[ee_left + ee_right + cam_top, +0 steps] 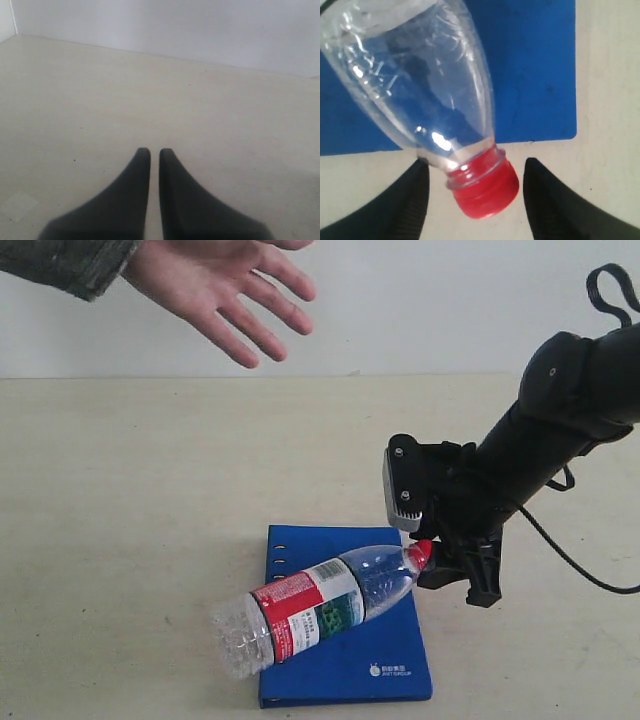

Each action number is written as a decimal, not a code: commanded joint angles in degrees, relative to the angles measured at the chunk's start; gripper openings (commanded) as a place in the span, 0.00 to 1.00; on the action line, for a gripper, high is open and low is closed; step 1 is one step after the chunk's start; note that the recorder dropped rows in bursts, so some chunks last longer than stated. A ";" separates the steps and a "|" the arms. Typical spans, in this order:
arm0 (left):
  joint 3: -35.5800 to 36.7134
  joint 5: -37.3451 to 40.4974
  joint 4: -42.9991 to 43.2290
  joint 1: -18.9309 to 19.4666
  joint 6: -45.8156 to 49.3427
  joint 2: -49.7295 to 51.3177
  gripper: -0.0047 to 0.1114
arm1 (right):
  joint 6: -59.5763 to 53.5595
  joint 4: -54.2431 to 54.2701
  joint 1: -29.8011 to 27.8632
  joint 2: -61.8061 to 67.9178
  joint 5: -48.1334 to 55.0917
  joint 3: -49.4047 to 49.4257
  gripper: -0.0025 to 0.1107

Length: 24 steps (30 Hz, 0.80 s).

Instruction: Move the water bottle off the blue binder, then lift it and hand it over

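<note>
Right wrist view: right gripper stood spread, water bottle lying with its red cap between the fingers, just off the blue binder edge, table stretching beyond.

Very little can be read here. The blue binder on the tabletop has a small white logo close to its near right corner. It is a round mark with two short lines of white print beside it. The lower line is in Latin capitals and seems to end in "GROUP"; the rest is too small to make out. The water bottle lying across the binder has a label round its middle, red toward the base and white and green toward the neck. Fine print covers the label, but it is too small and blurred to read.
</note>
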 commanded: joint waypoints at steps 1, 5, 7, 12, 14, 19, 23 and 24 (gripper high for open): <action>-0.03 -0.29 0.09 0.22 0.17 -0.22 0.10 | 1.39 -0.76 0.05 -0.10 0.63 0.25 0.45; -0.03 -0.29 0.09 0.22 0.17 -0.22 0.10 | 5.10 -3.91 0.05 0.57 1.45 0.25 0.45; -0.03 -0.29 0.09 0.22 0.17 -0.22 0.10 | 5.48 -4.33 0.05 1.07 1.83 0.25 0.45; -0.03 -0.29 0.09 0.22 0.17 -0.22 0.10 | 5.48 -2.01 0.05 0.96 -0.04 0.25 0.30; -0.03 -0.29 0.09 0.22 0.17 -0.22 0.10 | 5.48 -1.79 0.05 0.96 0.09 0.25 0.17; -0.03 -0.29 0.09 0.22 0.17 -0.22 0.10 | 5.48 -1.79 0.05 0.06 3.08 0.25 0.02; -0.03 -0.29 0.09 0.22 0.17 -0.22 0.10 | 9.85 -4.58 0.05 -6.33 1.65 0.25 0.02; -0.03 -0.29 0.09 0.22 0.17 -0.22 0.10 | 13.73 -8.51 0.05 -9.06 2.08 0.25 0.02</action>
